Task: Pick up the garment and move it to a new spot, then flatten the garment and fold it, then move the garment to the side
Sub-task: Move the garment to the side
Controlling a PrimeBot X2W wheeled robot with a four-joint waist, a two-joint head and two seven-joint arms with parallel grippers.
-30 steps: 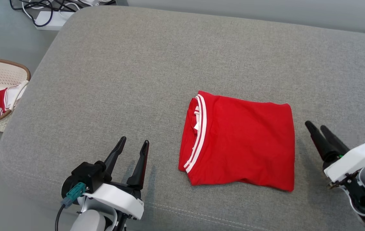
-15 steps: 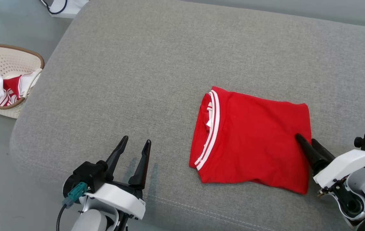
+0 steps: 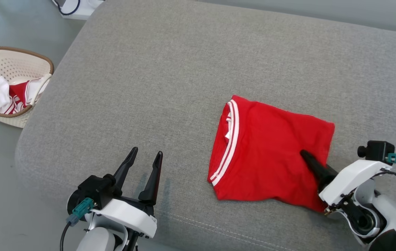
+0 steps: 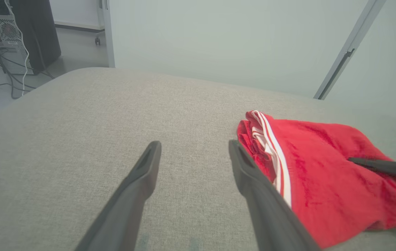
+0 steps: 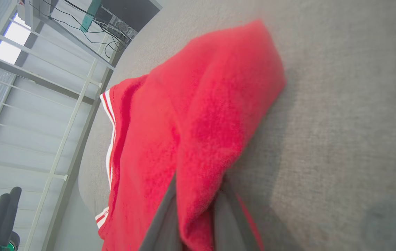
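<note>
Pinching the right edge of the folded red garment (image 3: 267, 150) in the nearly closed right gripper (image 3: 303, 153), right of the grey cushion's (image 3: 149, 69) middle, collar end leftward toward the wide-open, empty left gripper (image 3: 147, 151), well apart.

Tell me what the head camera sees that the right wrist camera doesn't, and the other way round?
Head view's extras: a pale basket of red and white clothes beside the grey cushion, and the whole outline of the folded red garment.
Right wrist view's extras: a window frame, a computer tower with cables, and a close look at fabric pinched between two dark fingers.
Shared: the red garment, the grey cushion, and the right tool shut on the garment's edge.
</note>
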